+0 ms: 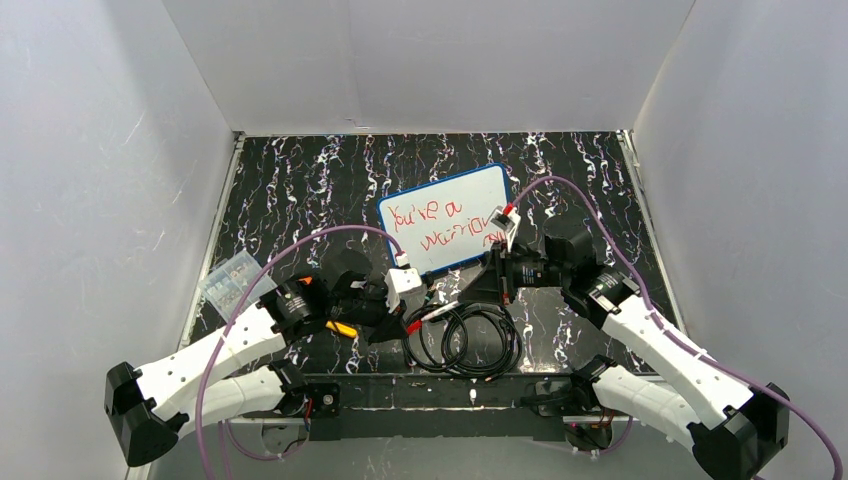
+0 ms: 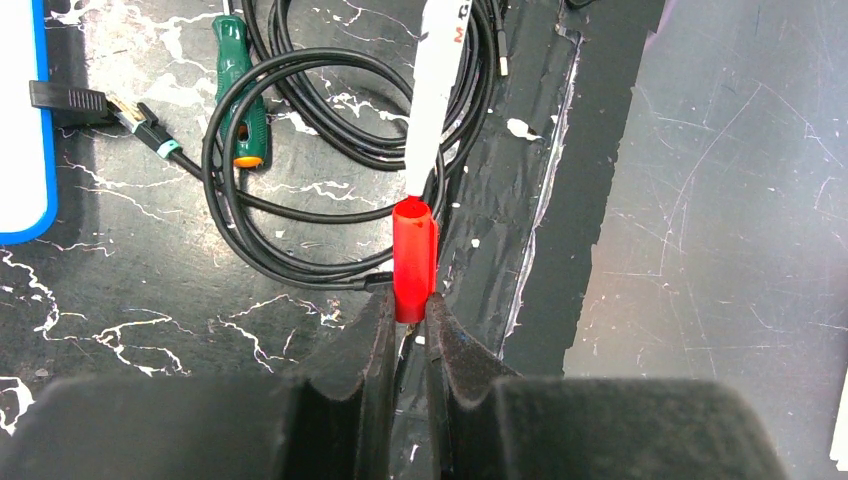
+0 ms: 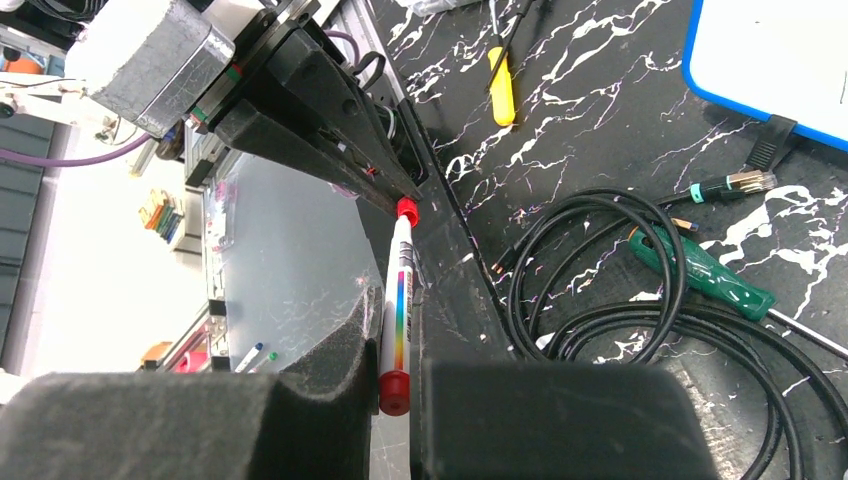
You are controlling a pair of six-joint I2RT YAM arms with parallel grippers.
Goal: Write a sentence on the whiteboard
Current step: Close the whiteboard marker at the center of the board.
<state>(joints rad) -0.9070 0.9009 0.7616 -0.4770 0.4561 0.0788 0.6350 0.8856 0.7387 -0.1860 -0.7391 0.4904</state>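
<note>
The whiteboard (image 1: 480,190), blue-framed, lies tilted at the middle of the dark marbled table. The sentence (image 1: 430,212) is on it in red, in three lines. In front of the board both grippers meet over a white marker (image 1: 437,312). My left gripper (image 2: 412,308) is shut on its red cap (image 2: 415,255), and the marker's tip end (image 2: 436,100) sits in the cap's mouth. My right gripper (image 3: 398,330) is shut on the marker's rainbow-striped barrel (image 3: 400,300) near its red rear end. A corner of the board shows in each wrist view (image 2: 20,120) (image 3: 780,60).
A coiled black cable (image 1: 470,340) lies right under the marker. A green-handled screwdriver (image 3: 700,275) and a network plug (image 2: 140,125) lie by it. A yellow-handled tool (image 3: 503,85) lies near the left arm. A clear plastic packet (image 1: 232,280) sits at the table's left edge.
</note>
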